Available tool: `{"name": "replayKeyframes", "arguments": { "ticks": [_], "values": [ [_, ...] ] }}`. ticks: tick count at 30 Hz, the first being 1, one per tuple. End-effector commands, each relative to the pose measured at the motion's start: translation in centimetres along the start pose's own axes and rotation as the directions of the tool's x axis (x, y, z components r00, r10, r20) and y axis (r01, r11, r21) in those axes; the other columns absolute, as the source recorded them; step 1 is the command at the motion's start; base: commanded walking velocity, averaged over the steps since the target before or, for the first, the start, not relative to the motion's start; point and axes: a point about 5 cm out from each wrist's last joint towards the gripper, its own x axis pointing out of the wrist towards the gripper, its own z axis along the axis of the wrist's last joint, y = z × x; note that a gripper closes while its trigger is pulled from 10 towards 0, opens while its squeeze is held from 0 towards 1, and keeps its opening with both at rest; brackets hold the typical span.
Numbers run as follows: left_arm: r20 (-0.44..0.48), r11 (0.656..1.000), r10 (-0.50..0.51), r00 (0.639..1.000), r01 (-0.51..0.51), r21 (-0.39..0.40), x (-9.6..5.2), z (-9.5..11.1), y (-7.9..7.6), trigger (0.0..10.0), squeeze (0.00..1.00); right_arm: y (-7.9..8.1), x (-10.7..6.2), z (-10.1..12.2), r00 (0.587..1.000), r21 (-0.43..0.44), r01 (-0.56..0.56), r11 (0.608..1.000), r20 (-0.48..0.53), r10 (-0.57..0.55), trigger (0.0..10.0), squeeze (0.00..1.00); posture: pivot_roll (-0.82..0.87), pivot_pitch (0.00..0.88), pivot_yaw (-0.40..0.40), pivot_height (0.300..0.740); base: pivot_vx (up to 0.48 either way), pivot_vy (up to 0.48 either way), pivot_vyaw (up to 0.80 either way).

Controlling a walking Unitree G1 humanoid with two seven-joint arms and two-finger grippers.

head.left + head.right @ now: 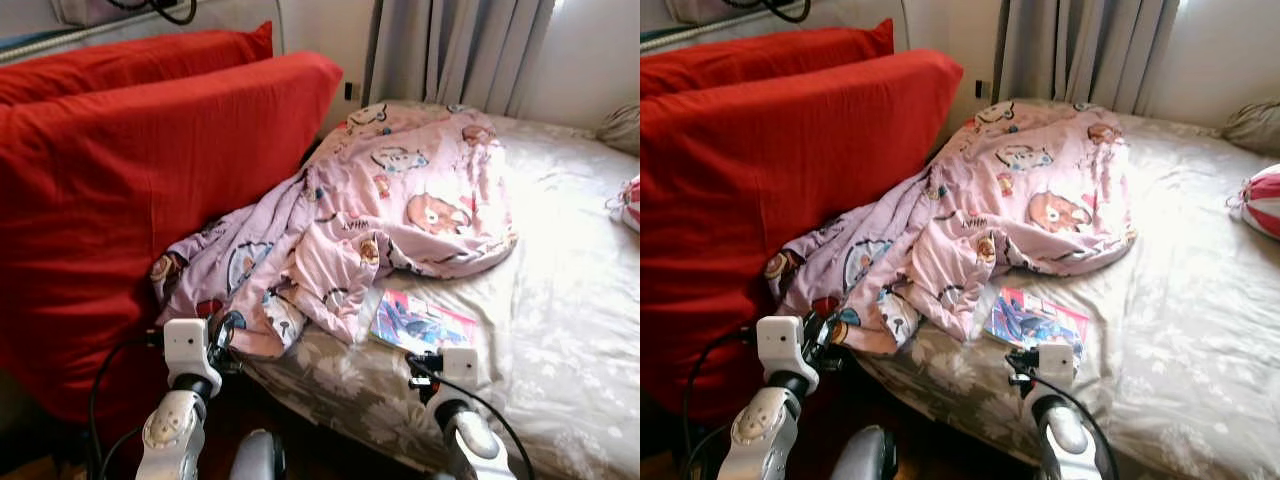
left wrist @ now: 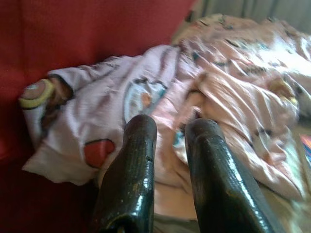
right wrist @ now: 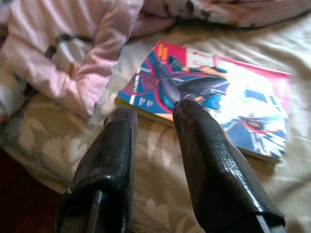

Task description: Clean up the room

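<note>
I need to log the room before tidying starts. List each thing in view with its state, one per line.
blanket: crumpled, heaped against the red cushions.
book: closed, flat on the bed, beside the blanket.
red cushions: upright, leaning at the bed's side.
curtain: hanging drawn.
bed sheet: spread, wrinkled.
left gripper: open, by the blanket.
right gripper: open, at the book's edge.

Head stereo views look forward-down over the bed [image 1: 560, 330]; wrist views sit close, left facing the blanket [image 2: 233, 97], right the book [image 3: 218, 92].
</note>
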Motion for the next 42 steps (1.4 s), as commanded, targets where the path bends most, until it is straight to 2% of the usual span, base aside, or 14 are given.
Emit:
{"name": "replayKeyframes", "arguments": {
  "ticks": [1, 5, 9, 12, 18, 21, 26, 30, 42],
  "values": [
    [-0.016, 1.000, 0.017, 1.000, -0.017, 0.007, -0.2, -0.2, 0.6, 10.0, 0.00, 0.8, 0.5, 0.6, 0.999, -0.001, -0.029, 1.000, 0.020, 0.029, 10.0, 0.00, 0.05, 0.000, 0.014, 0.601, 0.300, 0.000, 0.80],
    [-0.015, 1.000, 0.017, 1.000, -0.017, 0.006, -0.2, -0.2, 0.6, 10.0, 0.00, 0.8, 0.5, 0.6, 0.999, 0.009, -0.031, 0.999, 0.022, 0.031, 10.0, 0.00, 0.05, 0.000, 0.014, 0.601, 0.299, 0.000, 0.80],
    [-0.015, 1.000, 0.013, 1.000, -0.013, 0.006, -0.2, -0.2, 0.5, 10.0, 0.00, 0.6, 0.5, 0.7, 1.000, 0.026, -0.012, 1.000, 0.024, 0.011, 10.0, 0.00, 0.05, 0.000, 0.014, 0.601, 0.305, 0.000, 0.00],
    [-0.015, 1.000, 0.012, 1.000, -0.012, 0.005, -0.2, -0.2, 0.5, 10.0, 0.00, 0.2, 0.4, 0.6, 1.000, 0.020, 0.022, 1.000, 0.016, -0.022, 10.0, 0.00, 0.05, 0.000, 0.015, 0.601, 0.301, 0.000, 0.00],
    [-0.016, 1.000, 0.010, 1.000, -0.010, 0.007, -0.2, -0.2, 0.5, 10.0, 0.00, -0.9, 0.5, 0.8, 0.993, 0.090, 0.117, 0.989, 0.013, -0.119, 10.0, 0.00, 0.05, 0.000, 0.015, 0.601, 0.202, 0.000, 0.00],
    [-0.021, 1.000, 0.006, 1.000, -0.006, 0.008, -0.3, -0.2, 0.5, 10.0, 0.00, -2.9, 0.2, 1.1, 0.965, 0.157, 0.257, 0.954, 0.004, -0.261, 10.0, 0.00, 0.06, 0.000, 0.017, 0.601, 0.000, 0.000, 0.00],
    [-0.024, 1.000, 0.002, 1.000, -0.002, 0.009, -0.4, -0.2, 0.5, 10.0, 0.00, -3.7, 0.1, 1.2, 0.951, 0.187, 0.302, 0.935, 0.002, -0.308, 10.0, 0.00, 0.06, 0.000, 0.017, 0.601, 0.000, 0.000, 0.00],
    [-0.028, 1.000, -0.005, 1.000, 0.005, 0.009, -0.4, -0.3, 0.4, 10.0, 0.00, -5.1, -0.3, 0.8, 0.922, 0.243, 0.384, 0.891, -0.048, -0.385, 10.0, 0.00, 0.06, 0.000, 0.022, 0.601, 0.000, 0.000, 0.00],
    [-0.035, 1.000, -0.019, 0.999, 0.020, 0.015, -0.5, -0.2, 0.2, 10.0, 0.00, -6.0, -0.3, 0.8, 0.908, 0.222, 0.419, 0.880, -0.109, -0.405, 10.0, 0.00, 0.08, 0.000, 0.033, 0.601, 0.000, 0.000, 0.00]
  ]
}}
